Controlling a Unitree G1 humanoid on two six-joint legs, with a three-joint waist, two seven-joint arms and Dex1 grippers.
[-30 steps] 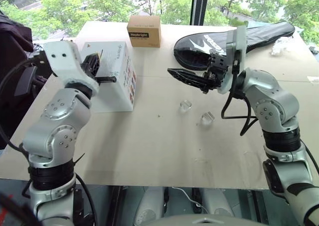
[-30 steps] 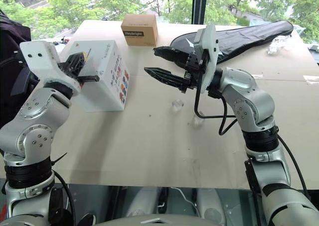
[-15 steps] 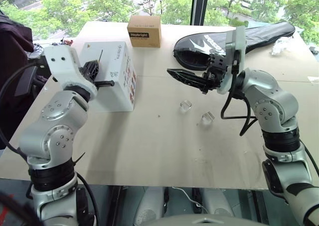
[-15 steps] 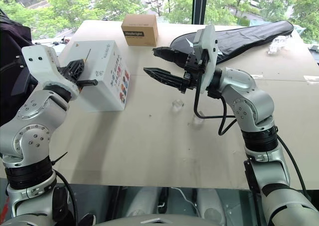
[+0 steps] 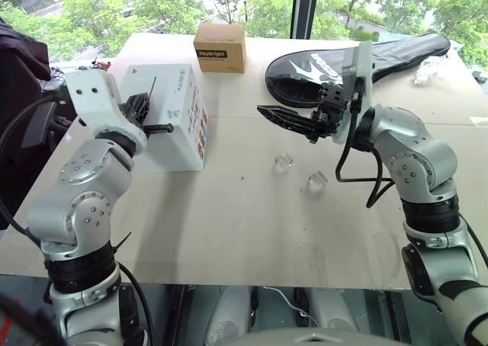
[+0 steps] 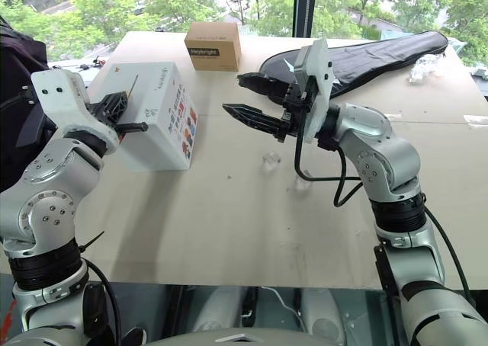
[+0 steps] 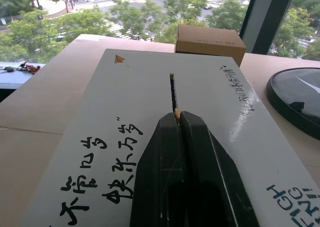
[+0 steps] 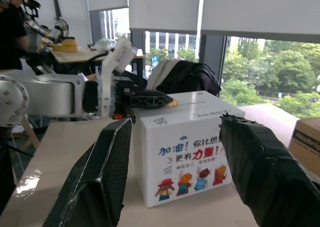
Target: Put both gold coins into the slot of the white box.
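Gold coins [image 5: 284,161]: tiny, flat, gold-coloured

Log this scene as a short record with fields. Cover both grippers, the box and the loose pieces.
left gripper: shut on a small gold piece, tips over the slot
right gripper: open, holding nothing, raised above the table
white box: upright, slot face up, handwriting beside the slot
first clear cube: on the table, untouched
second clear cube: on the table beside the first, apart from it
brown carton: beyond the white box
black racket cover: at the far right of the table
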